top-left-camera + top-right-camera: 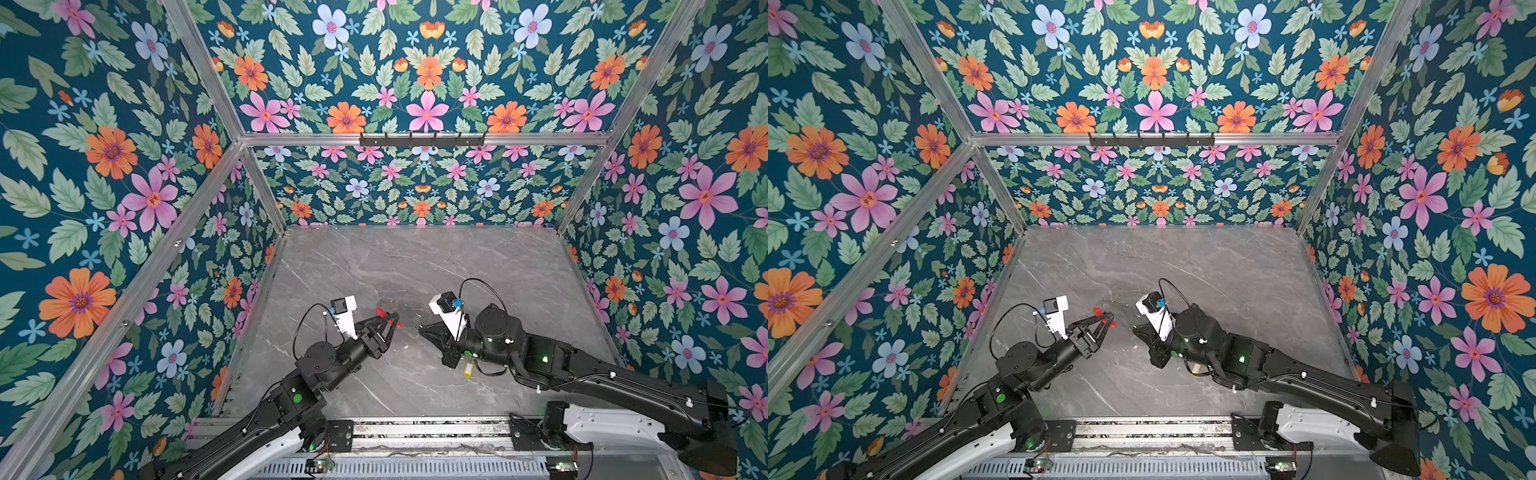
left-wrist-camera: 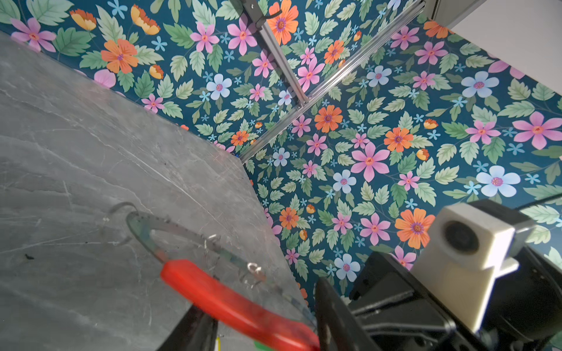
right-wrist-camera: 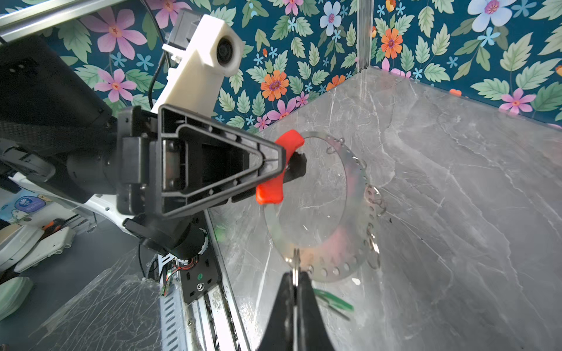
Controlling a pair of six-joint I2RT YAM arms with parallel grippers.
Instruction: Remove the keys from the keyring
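Top views: we note left tool [image 1: 395, 322] astride a red sleeve [image 1: 381, 311]. Left wrist: jaws parted; large flat grey metal keyring [image 2: 170, 226] blurred between them. Right wrist: right tool [image 3: 295, 278] clamped on its small wire loop [image 3: 295, 267]; green oblong plastic tag [image 3: 333, 299] alongside.

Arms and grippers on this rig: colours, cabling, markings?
The left arm and right arm: black links, white base shells, green status lights. The left gripper and right gripper: black triangular ribbed frames. Each wrist carries a white camera mount, blue connector, looping black cable.
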